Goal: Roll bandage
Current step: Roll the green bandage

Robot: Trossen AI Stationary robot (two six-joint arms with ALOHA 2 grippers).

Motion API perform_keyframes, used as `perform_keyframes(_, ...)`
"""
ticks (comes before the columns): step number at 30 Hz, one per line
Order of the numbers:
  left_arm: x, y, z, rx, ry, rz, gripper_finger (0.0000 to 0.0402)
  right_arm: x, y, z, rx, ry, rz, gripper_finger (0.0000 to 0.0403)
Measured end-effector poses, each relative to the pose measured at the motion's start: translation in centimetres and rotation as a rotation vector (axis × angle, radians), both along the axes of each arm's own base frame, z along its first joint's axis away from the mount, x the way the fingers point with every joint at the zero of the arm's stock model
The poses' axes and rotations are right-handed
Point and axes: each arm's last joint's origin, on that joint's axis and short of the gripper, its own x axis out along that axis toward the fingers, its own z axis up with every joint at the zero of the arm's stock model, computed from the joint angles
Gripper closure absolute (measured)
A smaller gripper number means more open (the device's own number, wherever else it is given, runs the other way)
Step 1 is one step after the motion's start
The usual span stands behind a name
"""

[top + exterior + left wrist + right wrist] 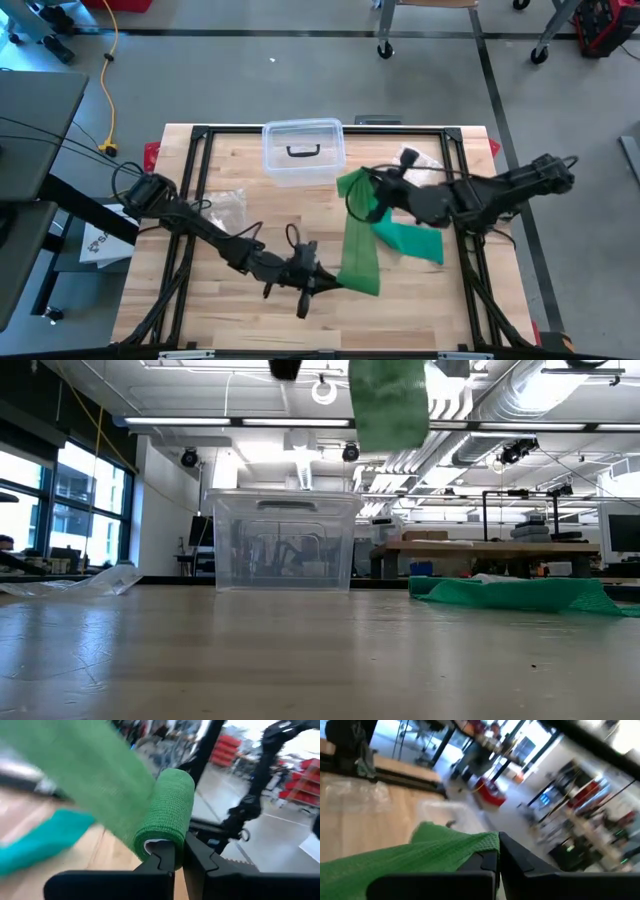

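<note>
The partly wound green bandage roll (167, 815) was pinched by its end between the closed fingers of the left gripper (178, 854), while the free end of the same bandage was clamped in the closed right gripper (496, 851), so that the strip was held stretched in the air between them, above the table (200, 310). A separate teal cloth lay heaped just below the right gripper, with a clear plastic box (303, 152) beyond. The winding step was judged to be under way; more turns of the roll would be called for next, with slack fed from the right gripper

text: none legible | checked: white box (100, 243) left of the table (230, 310), print too small to read | labels: none
</note>
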Motion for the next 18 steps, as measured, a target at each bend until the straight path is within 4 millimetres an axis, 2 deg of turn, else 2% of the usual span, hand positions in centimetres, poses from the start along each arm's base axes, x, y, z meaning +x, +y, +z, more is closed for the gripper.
perform_keyframes(5, -0.9, -1.4, 1.3, 0.086, -0.113, -0.044, 0.0396, 0.3, -1.9, -1.3, 0.112, 0.003, -0.020, 0.0403)
perform_keyframes(10, -1.0, -1.5, 1.1, 0.071, -0.090, -0.028, 0.0397, 0.9, -2.7, -2.6, 0.142, -0.054, -0.005, 0.0403)
perform_keyframes(14, -0.3, -0.9, 0.0, 0.029, -0.031, -0.010, 0.0397, 1.3, -2.4, -2.2, 0.158, -0.127, 0.066, 0.0403)
perform_keyframes(18, 0.7, -0.2, -1.6, -0.034, 0.018, 0.021, 0.0398, 1.3, -1.0, -0.8, 0.142, -0.236, 0.148, 0.0403)
